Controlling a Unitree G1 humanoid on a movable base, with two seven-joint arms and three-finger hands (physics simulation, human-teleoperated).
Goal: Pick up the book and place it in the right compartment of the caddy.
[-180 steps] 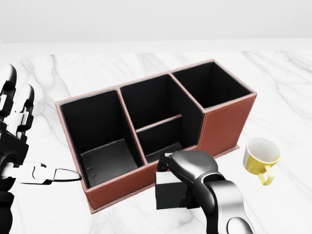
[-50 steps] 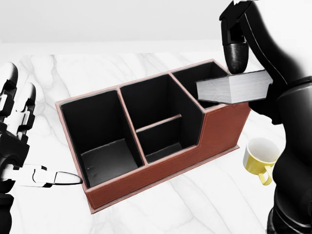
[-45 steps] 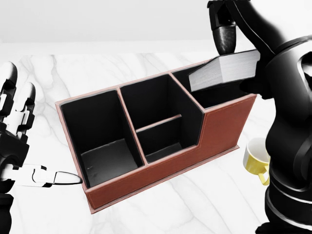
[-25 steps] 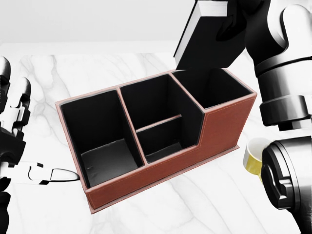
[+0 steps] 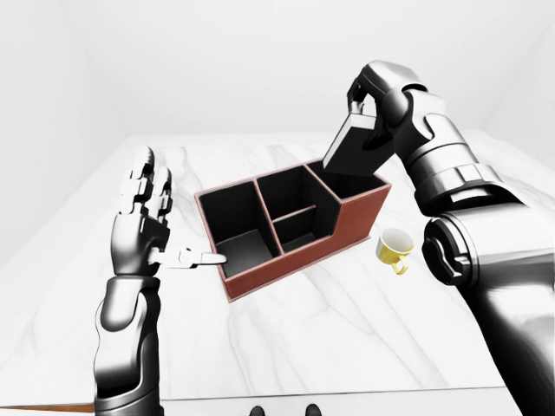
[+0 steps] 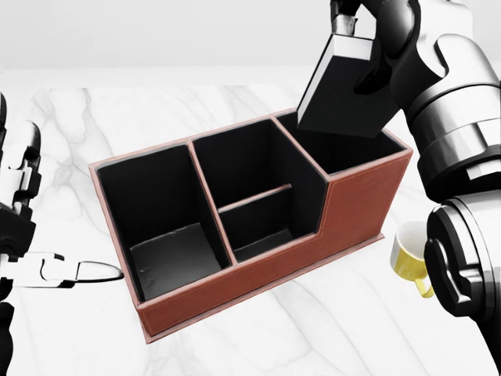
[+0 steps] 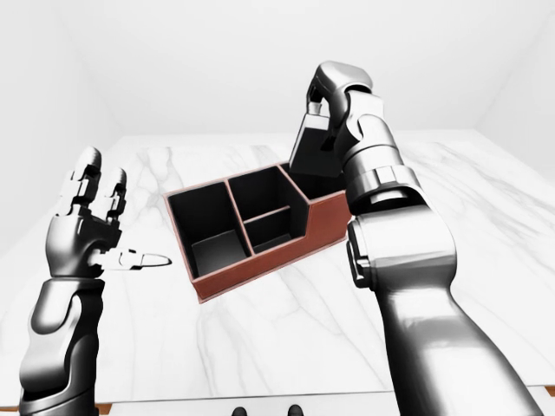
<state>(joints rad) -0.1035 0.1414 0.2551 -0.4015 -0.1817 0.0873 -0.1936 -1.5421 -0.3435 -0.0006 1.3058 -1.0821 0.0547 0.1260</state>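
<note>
A red-brown caddy [image 6: 360, 205] with black compartments stands on the marble table. My right hand [image 6: 368, 31] is shut on a black book [image 6: 338, 90] with white page edges. The book stands almost upright and tilted, its lower edge just inside the top of the caddy's right compartment [image 6: 344, 145]. In the left-eye view the same book [image 5: 354, 149] hangs over the caddy's right end [image 5: 364, 195]. My left hand [image 5: 147, 221] is open to the left of the caddy, fingers spread upward, thumb [image 6: 90, 272] pointing at the caddy's left wall.
A yellow mug [image 6: 409, 252] with a white inside stands on the table right of the caddy, partly behind my right forearm [image 6: 466, 251]. The marble table's near edge [image 5: 303, 400] runs along the bottom of the left-eye view.
My right hand took the book from the table below the caddy, raised it, then lowered it toward the right compartment. The left hand drifted slightly left.
</note>
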